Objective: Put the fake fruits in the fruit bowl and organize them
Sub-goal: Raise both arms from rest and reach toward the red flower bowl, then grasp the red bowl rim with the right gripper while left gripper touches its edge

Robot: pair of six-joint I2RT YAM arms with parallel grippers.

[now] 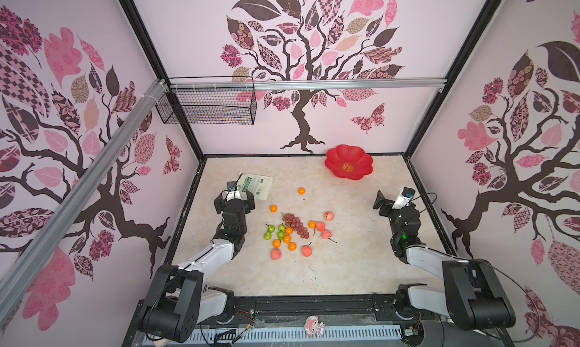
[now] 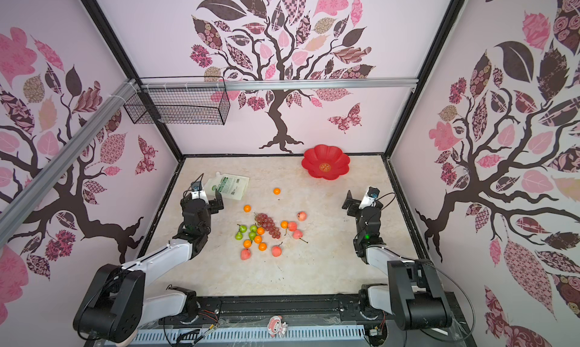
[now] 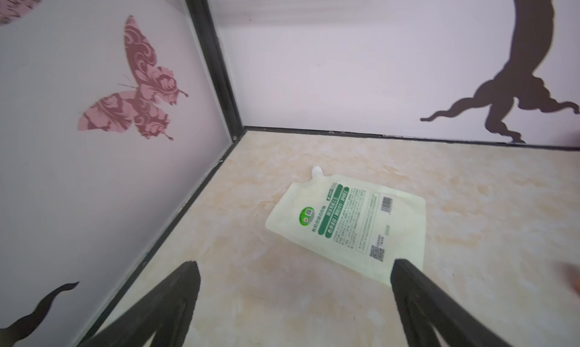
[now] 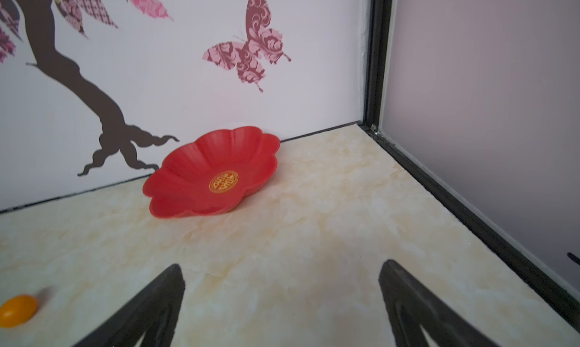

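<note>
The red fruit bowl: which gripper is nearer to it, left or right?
Right. The right gripper is open just in front of the fruit bowl, slightly to its right. The left gripper is open far to its left, by the white pouch.

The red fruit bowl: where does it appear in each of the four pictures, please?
In a top view: fruit bowl against the back wall, right of centre.
In a top view: same spot, right of centre.
Left wrist view: not in it.
Right wrist view: left of centre, against that wall.
Shared landmark: painted tree roots, in all four.
</note>
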